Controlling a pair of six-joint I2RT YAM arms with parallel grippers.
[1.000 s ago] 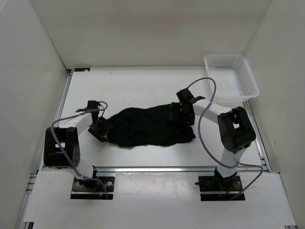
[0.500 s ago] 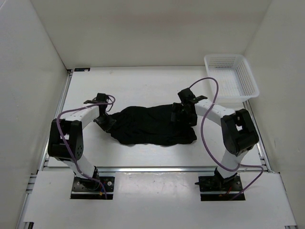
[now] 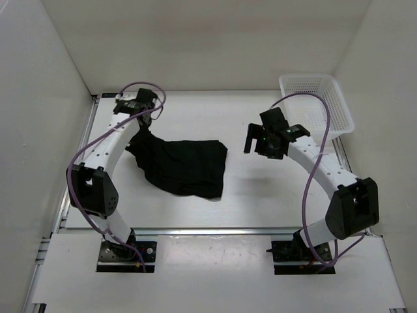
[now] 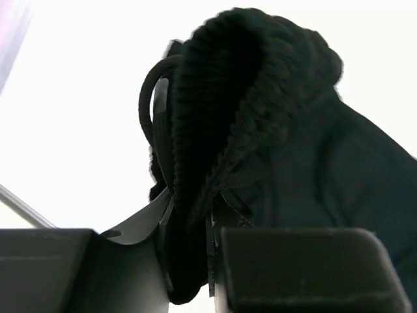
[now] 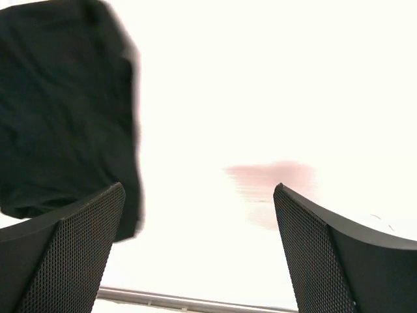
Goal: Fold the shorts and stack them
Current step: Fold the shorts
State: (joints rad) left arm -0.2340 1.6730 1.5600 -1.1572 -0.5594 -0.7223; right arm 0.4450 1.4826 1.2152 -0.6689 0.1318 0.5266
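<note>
Left gripper: at the far-left part of the table, jaws drawn narrow and clamped on a bunched fold of the shorts. The wrist view shows the ribbed waistband pinched between the fingers and mounding above them.

Shorts: one black pair, left end raised at the grip, the rest lying fairly flat on the table left of centre. Mostly laid flat in a folded strip, so I judge the fold under way.

Right gripper: jaws spread wide, nothing between them, hovering over bare table well apart from the cloth. Its own camera catches the shorts' edge only at far left.

Basket: white mesh, far-right corner, nothing seen in it.

Risks:
- One pinch point carries the cloth. Limp fabric could slide out of the bunched grip, or swing and twist under it
- Dragging with the right end unheld would likely rumple the strip, not flatten it
- A thick wad in the jaws may hide a second layer, giving a skewed fold
</note>
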